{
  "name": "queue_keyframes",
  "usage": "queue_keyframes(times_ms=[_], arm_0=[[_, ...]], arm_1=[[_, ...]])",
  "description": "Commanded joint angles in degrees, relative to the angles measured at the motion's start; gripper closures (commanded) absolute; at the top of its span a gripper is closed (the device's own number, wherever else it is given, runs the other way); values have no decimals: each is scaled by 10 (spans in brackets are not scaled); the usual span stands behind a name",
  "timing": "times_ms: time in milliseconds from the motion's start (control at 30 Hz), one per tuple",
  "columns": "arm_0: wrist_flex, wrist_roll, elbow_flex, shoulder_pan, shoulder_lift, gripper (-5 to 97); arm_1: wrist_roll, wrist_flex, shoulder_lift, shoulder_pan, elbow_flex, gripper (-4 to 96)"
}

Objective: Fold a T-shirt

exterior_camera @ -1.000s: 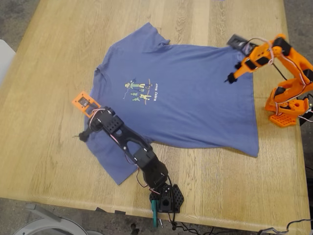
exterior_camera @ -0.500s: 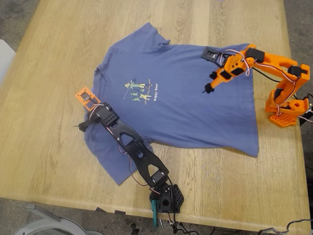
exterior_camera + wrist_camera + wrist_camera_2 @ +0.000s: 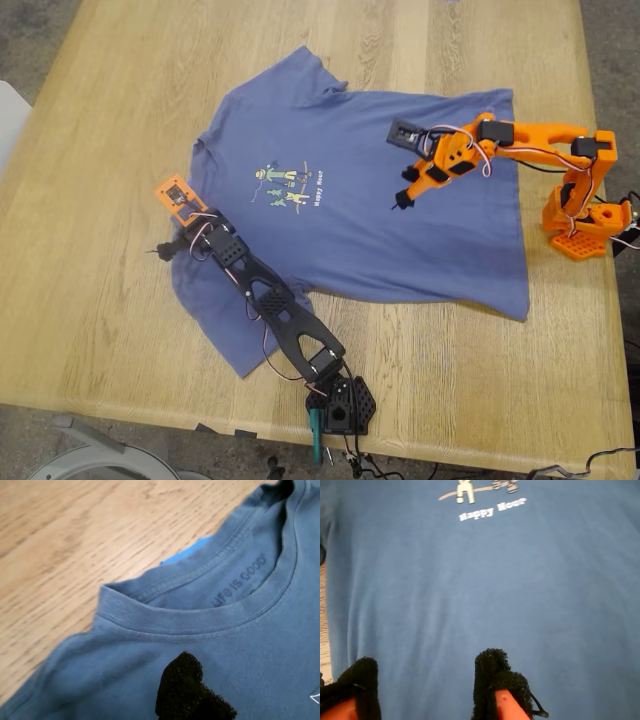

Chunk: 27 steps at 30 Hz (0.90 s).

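The slate-blue T-shirt (image 3: 380, 200) lies flat and spread on the wooden table, its collar (image 3: 200, 615) toward the exterior view's left and the small print (image 3: 290, 185) on its chest. The black arm carries my first gripper (image 3: 163, 250), which sits at the shirt's shoulder edge just short of the collar. Its black pads (image 3: 187, 690) show as one mass, shut, with no cloth seen between them. On the orange arm, my second gripper (image 3: 400, 198) hovers over the shirt's middle. It is open, and its two black pads (image 3: 492, 672) stand apart above bare cloth, facing the print (image 3: 480, 490).
A bright blue scrap (image 3: 187, 554) peeks out from under the collar. The orange arm's base (image 3: 585, 225) stands at the table's edge on the exterior view's right, the black arm's base (image 3: 335, 400) at the near edge. Bare wood (image 3: 100, 120) surrounds the shirt.
The orange arm has reached from the hem across the shirt toward the exterior view's left. The black arm has stretched out, its gripper shifting slightly up along the shoulder edge.
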Motion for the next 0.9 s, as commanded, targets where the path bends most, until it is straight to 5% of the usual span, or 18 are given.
queue_keyframes(times_ms=[0, 367, 867], arm_0=[[-41, -6, -50, 7, 16, 377], [-116, -4, -44, 4, -54, 394], [-112, -39, -44, 16, -105, 802]], arm_1=[[4, -30, -9, -15, -34, 629], [1, -112, -52, -9, -21, 666], [11, -193, -55, -2, 73, 660]])
